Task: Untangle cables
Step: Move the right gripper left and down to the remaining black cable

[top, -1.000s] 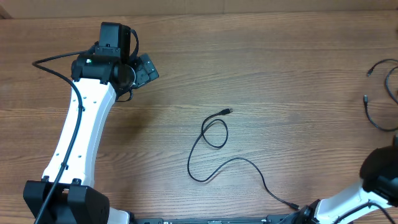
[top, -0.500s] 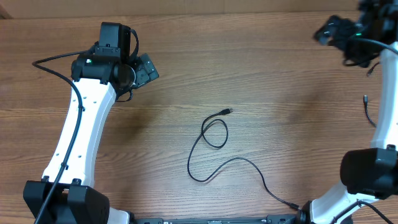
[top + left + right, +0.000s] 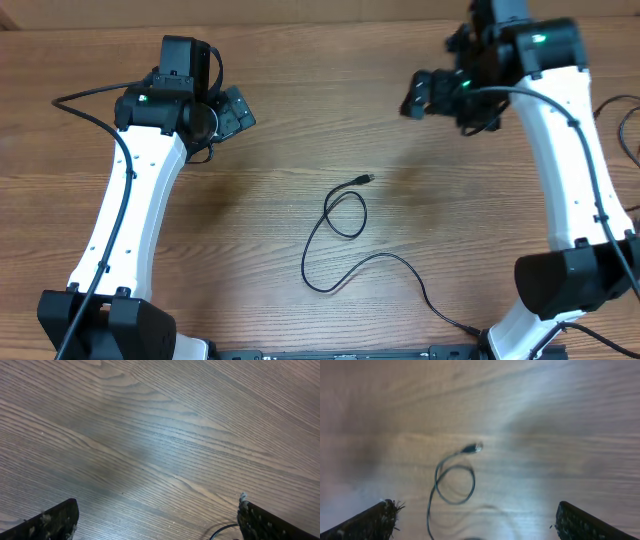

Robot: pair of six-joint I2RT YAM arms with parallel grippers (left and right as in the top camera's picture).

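**Both end effectors and the cable.** My left end effector (image 3: 236,110) is released, jaws wide over bare counter (image 3: 300,60). In the left wrist view, only a short arc of the cable (image 3: 345,215) shows, close beside one fingertip. My right end effector (image 3: 418,92) is also released and grasps nothing. The cable's small loop and plug end (image 3: 472,448) lie flat on the counter below it, between its fingers and apart from both. A second cable (image 3: 623,125) lies beyond my right arm.

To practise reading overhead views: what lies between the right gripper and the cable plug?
Only bare table lies between the right gripper and the cable plug, as the overhead view shows.
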